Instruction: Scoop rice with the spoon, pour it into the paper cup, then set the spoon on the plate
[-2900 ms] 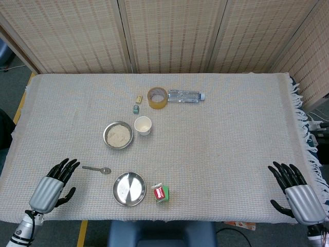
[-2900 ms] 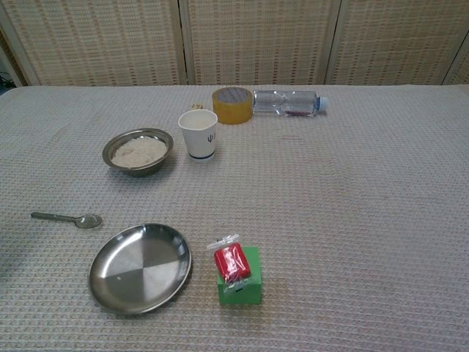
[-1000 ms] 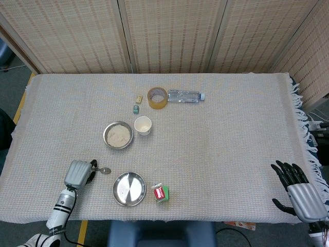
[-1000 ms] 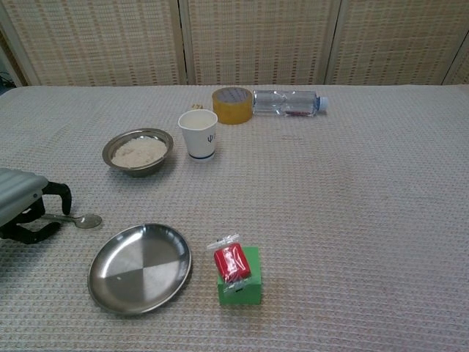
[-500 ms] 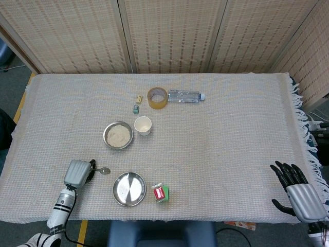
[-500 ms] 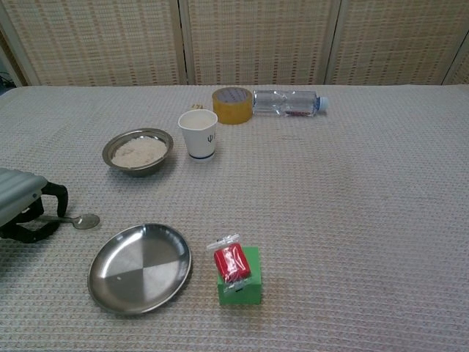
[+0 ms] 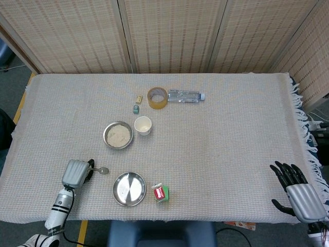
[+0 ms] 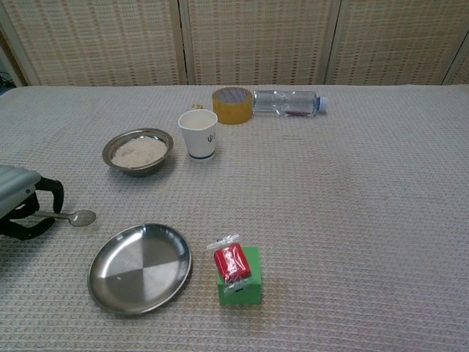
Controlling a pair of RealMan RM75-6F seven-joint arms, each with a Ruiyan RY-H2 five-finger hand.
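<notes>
While the left hand (image 8: 18,202) curls its fingers round the spoon (image 8: 69,217) handle, the bowl end points right toward the plate's far edge; the right hand (image 7: 298,188) is spread, holding nothing, far away

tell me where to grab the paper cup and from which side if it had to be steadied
Grip the paper cup around its side wall, about halfway up, coming from its right. It stands upright with its mouth open, so a top grasp would block pouring. The rice bowl crowds its left, and the tape roll sits behind.

Silver-backed hand (image 7: 75,173), black fingers (image 8: 53,192)
</notes>
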